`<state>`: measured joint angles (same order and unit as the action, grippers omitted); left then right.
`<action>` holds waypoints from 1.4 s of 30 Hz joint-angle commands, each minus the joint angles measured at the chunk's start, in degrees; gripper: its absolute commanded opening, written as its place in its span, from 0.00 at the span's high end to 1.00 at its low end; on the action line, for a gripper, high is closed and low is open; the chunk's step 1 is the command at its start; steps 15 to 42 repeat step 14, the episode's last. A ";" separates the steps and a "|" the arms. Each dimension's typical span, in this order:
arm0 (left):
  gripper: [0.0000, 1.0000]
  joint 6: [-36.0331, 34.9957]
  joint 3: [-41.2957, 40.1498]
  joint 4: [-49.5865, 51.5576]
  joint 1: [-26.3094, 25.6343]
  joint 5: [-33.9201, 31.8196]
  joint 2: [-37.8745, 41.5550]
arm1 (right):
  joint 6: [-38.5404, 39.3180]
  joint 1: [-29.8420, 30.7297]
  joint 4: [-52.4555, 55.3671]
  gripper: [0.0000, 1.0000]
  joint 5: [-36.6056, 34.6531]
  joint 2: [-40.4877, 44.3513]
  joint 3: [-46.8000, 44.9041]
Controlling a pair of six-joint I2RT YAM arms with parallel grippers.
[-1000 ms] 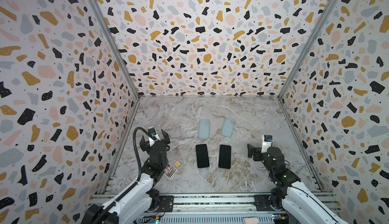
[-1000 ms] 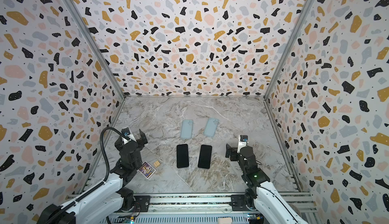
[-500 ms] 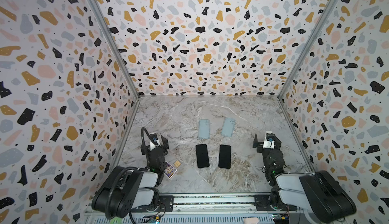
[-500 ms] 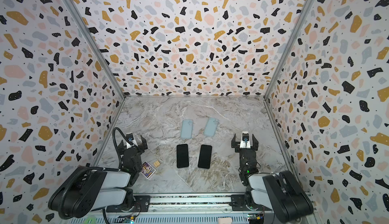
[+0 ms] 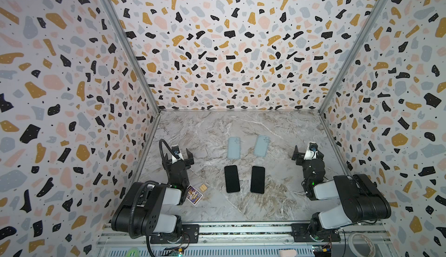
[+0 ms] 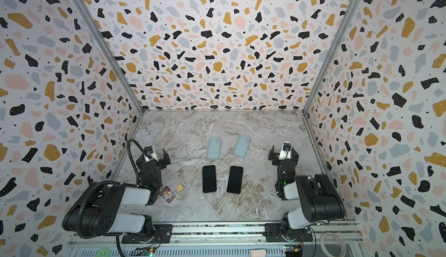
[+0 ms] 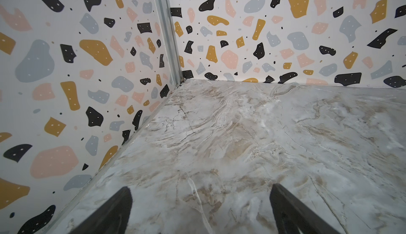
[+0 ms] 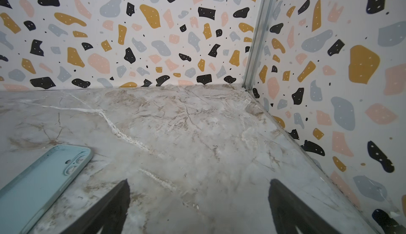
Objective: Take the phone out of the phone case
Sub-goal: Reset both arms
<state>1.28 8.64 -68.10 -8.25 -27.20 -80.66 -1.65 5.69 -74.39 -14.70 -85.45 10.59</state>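
Scene: A marble table (image 5: pixel 205 132) sat boxed in by terrazzo-print walls, and both arms were folded back near the front rail.
Left gripper (image 5: pixel 178 156): Its jaws stood wide apart with nothing between them, and it pointed at bare marble by the left wall, as its wrist view (image 7: pixel 201 189) showed.
Right gripper (image 5: pixel 307 153): Its jaws were likewise spread and held nothing. It sat near the right wall, and the right case (image 8: pixel 44 184) lay off to one side in its wrist view (image 8: pixel 198 182).
Phones: The left phone (image 5: pixel 232 178) and right phone (image 5: pixel 257 179), both black, lay flat side by side at mid-table between the arms, in both top views.
Cases: The pale-blue left case (image 5: pixel 233 147) and right case (image 5: pixel 261 145) lay flat just beyond the phones, apart from them. The right case was tilted slightly.
Clutter: A picture card (image 5: pixel 194 194) and a small tan block (image 5: pixel 202 187) rested beside the left arm.
Rail: A tape roll (image 5: pixel 359 243) lay at the front right corner.
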 commanded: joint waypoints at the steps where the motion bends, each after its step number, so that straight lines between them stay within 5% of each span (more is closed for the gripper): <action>1: 0.01 0.77 0.67 -1.43 0.43 0.72 0.24 | -0.85 0.05 1.37 0.01 0.18 0.67 0.10; 42: 0.01 0.81 0.33 -1.60 0.52 0.70 0.68 | -0.91 0.02 1.40 0.01 0.17 0.66 0.07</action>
